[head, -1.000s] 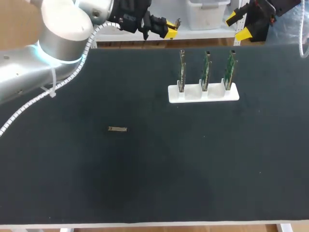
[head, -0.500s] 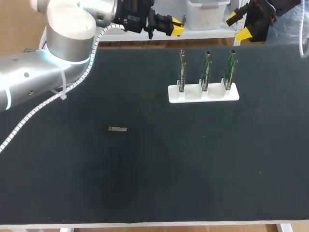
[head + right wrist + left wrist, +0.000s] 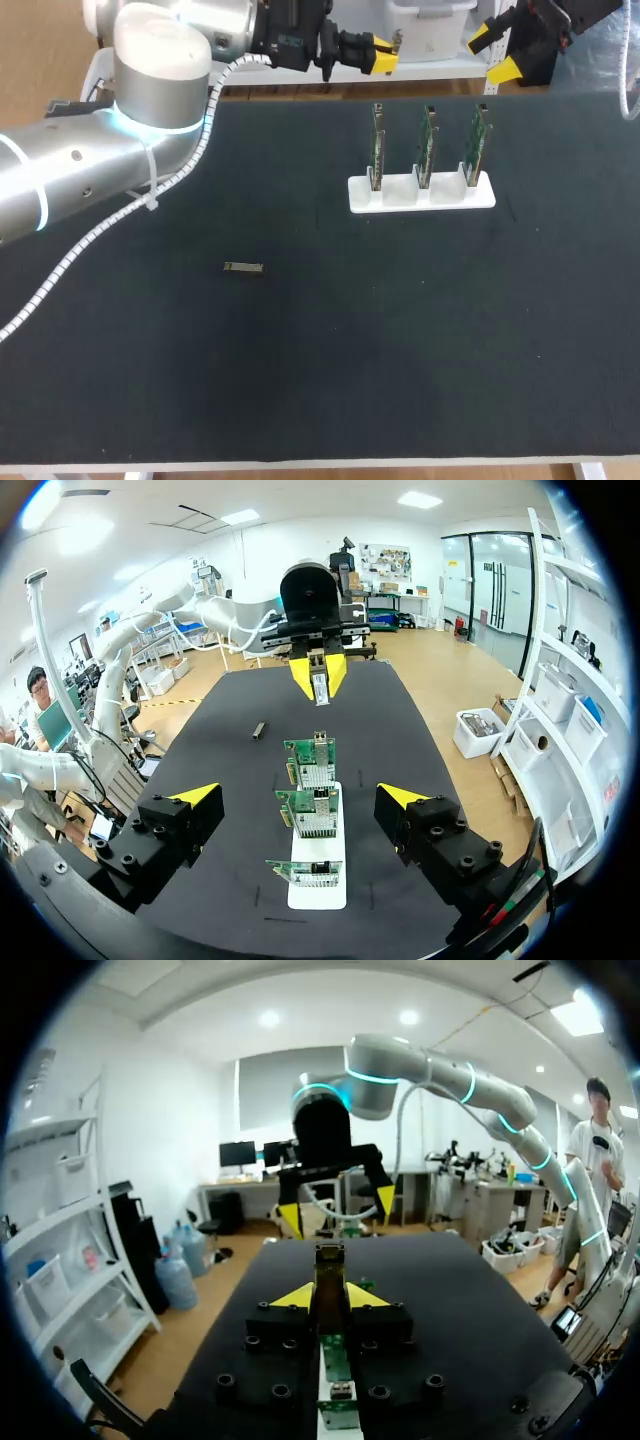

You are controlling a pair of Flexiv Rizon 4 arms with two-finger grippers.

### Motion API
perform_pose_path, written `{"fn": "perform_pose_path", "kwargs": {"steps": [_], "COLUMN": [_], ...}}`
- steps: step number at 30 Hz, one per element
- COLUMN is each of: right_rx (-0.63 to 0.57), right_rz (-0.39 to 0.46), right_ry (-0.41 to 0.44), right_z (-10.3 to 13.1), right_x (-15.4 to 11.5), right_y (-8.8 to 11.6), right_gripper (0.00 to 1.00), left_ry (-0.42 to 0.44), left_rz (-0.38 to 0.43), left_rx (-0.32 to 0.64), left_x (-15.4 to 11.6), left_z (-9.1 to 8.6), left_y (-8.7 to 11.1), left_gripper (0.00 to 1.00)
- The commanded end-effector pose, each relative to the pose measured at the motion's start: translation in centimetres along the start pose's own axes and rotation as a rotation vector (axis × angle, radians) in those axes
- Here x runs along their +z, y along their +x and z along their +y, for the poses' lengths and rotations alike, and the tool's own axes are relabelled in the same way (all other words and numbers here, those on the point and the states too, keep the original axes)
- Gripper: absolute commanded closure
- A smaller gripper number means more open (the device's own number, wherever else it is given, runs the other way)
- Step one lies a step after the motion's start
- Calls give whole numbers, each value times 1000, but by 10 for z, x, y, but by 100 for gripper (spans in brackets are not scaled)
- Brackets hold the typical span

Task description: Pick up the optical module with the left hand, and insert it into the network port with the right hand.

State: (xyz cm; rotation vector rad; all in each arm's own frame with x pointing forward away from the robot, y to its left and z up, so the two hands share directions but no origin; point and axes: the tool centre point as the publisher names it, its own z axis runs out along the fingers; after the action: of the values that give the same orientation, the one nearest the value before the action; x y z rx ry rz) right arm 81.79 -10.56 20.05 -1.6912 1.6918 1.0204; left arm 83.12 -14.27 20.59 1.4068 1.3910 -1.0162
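**the mid-air handover is the weak point**

the left gripper [image 3: 328,1296] is closed on the slim, dull-metal oblong optical module [image 3: 328,1272]. the module pokes out a little way past the yellow tips and is held in the air, clear of the black table mat [image 3: 320,380]. the right gripper [image 3: 495,52] faces it, fingers spread wide with nothing between them. the white slotted holder [image 3: 420,195] and its three upright green circuit boards [image 3: 427,140] stand on the mat, and in the wrist views they lie between the two grippers.

only a short end of the module shows beyond the left tips, so the right fingers have little to take hold of. they could bump the left tips or pinch the module askew. if the left gripper lets go before the right has a firm hold, the module would likely drop onto the mat or the boards.

a skewed grip would bring the module to the network port at an angle. it could then jam, or push against a thin board. the holder seems only to rest on the mat, so a hard push might slide or tip it. the boards stand close together, and wide fingers could knock a neighbouring one.

a second small metallic piece [image 3: 243,268] lies flat on the mat, well apart from the holder. i cannot tell whether it is another module, but it could be mistaken for the one to fetch.
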Motion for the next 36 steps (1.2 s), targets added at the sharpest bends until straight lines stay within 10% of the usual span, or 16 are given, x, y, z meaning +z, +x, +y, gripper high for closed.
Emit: {"fn": "perform_pose_path", "kwargs": {"steps": [1,36], "right_rx": [1,1], "right_rz": [0,0], "right_ry": [-82,-82], "right_z": [-7,-7], "right_x": [-2,-2], "right_y": [-1,-1], "right_gripper": [0,0], "left_ry": [32,79], "left_rz": [-13,-25], "left_rx": [-4,-67], "left_x": [13,34], "left_z": [10,8], "left_y": [-1,3], "left_gripper": [100,100]}}
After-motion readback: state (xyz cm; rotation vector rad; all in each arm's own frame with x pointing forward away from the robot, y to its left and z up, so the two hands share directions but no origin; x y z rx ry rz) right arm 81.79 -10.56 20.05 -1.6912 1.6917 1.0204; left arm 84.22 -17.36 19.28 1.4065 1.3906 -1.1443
